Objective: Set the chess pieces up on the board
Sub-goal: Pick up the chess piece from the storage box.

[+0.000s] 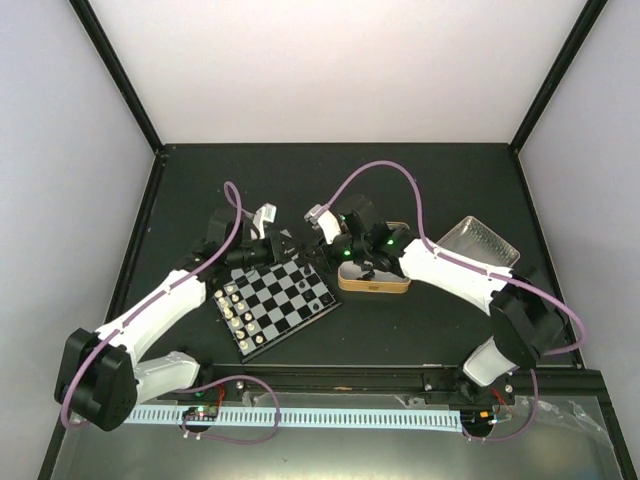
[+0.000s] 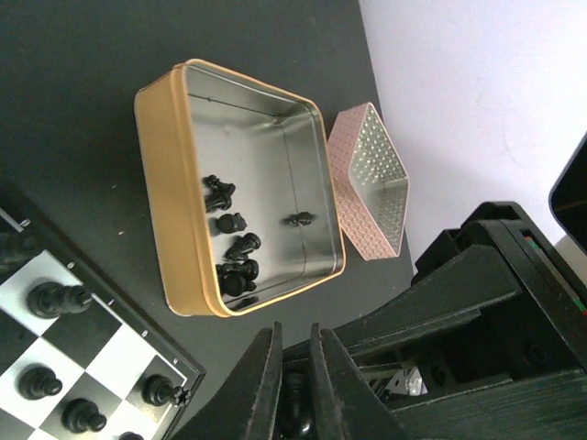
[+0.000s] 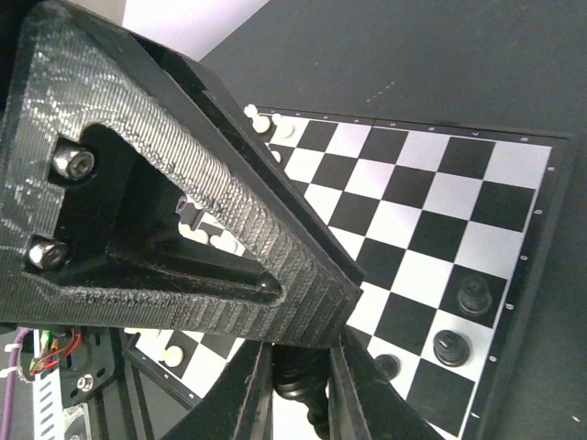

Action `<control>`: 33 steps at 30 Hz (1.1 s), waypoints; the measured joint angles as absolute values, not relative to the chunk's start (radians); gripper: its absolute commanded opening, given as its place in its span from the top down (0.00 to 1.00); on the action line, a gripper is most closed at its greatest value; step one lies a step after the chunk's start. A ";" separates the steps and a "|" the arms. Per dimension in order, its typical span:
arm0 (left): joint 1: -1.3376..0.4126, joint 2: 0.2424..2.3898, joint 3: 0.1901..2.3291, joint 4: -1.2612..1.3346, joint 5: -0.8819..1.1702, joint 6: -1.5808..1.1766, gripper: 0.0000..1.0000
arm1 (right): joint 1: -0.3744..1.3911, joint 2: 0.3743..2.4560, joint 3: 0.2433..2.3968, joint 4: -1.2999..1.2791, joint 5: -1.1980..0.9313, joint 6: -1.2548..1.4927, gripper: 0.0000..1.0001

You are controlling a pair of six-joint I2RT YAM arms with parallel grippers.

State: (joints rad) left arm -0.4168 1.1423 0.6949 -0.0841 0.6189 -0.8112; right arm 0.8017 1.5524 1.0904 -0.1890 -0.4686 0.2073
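While both are pinching the same black chess piece, left claw [image 2: 295, 367] and right claw [image 3: 298, 394] are looking mid-setup. Just past the right claw, the board [image 3: 440, 197] is carrying a few chess pieces [image 3: 449, 346] on its nearest rows, with white pieces [image 3: 261, 121] lining the far edge. Beyond the left claw, the tin [image 2: 165, 183] is holding several more, all awaiting placement.

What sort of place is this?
Probably a robot test booth in a lab: white walls in a black frame enclose a dark table, where two robot arms bolted at its edge work over a small chessboard.
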 measured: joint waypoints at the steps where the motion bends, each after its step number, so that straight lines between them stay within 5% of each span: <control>1: -0.414 1.133 0.691 -0.094 0.611 -0.808 0.97 | 0.806 1.560 1.095 -0.190 -0.468 0.213 0.87; 8: -0.402 1.056 0.661 -0.148 0.561 -0.796 0.99 | 0.835 1.595 1.120 -0.177 -0.467 0.266 0.84; 15: -0.384 1.015 0.654 -0.182 0.542 -0.779 0.99 | 0.841 1.603 1.121 -0.145 -0.475 0.327 0.48; 22: -0.353 0.971 0.654 -0.201 0.543 -0.781 0.98 | 0.838 1.555 1.045 -0.011 -0.505 0.433 0.24; 26: -0.339 0.938 0.654 -0.200 0.562 -0.826 0.98 | 0.827 1.462 0.921 0.158 -0.518 0.579 0.20; 33: -0.318 0.875 0.654 -0.113 0.642 -1.015 0.98 | 0.789 1.372 0.735 0.545 -0.482 0.989 0.29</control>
